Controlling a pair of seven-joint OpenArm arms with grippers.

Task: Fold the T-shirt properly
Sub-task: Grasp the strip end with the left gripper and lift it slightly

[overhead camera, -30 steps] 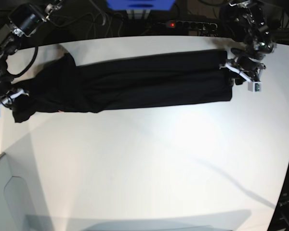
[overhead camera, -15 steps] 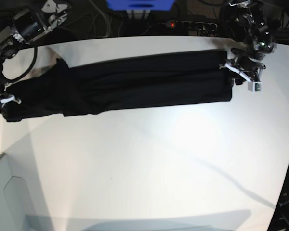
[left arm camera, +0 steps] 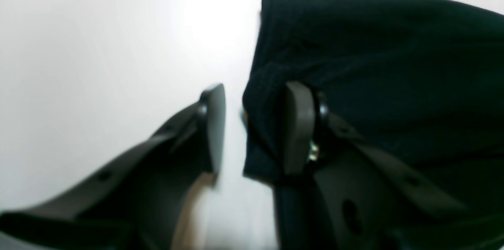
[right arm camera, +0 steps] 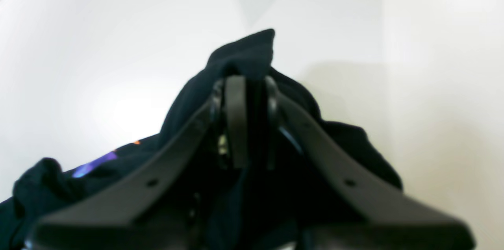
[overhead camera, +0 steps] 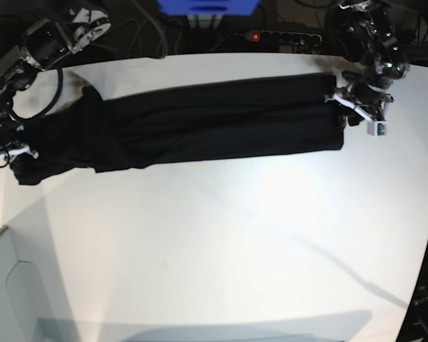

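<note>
1. The T-shirt lies as a long narrow band across the far part of the table, running from about 9 o'clock to 2 o'clock in the base view. It looks already folded lengthwise, with a bunched end at 9 o'clock.
2. The right gripper sits at that bunched end, its jaws pressed nearly together on a ridge of cloth that pokes up between them.
3. The left gripper is at the squared end near 2 o'clock. Its jaws stand partly apart: one finger rests against the cloth edge, the other stands clear over bare table. It grips nothing that I can see.
4. Risks, as I judge them:
   - If the right arm pulls toward 9 o'clock while the other end is not pinned, the whole band may slide and the lengthwise fold come undone.
   - The right pinch holds only a thin ridge of cloth; layers could slip out unevenly and skew the next fold.
   - If the left jaws close here, they may catch only the edge.
5. Pose: the right arm reaches in low from 10 o'clock; the left arm hangs bent over the 2 o'clock corner, wrist angled down.
</note>
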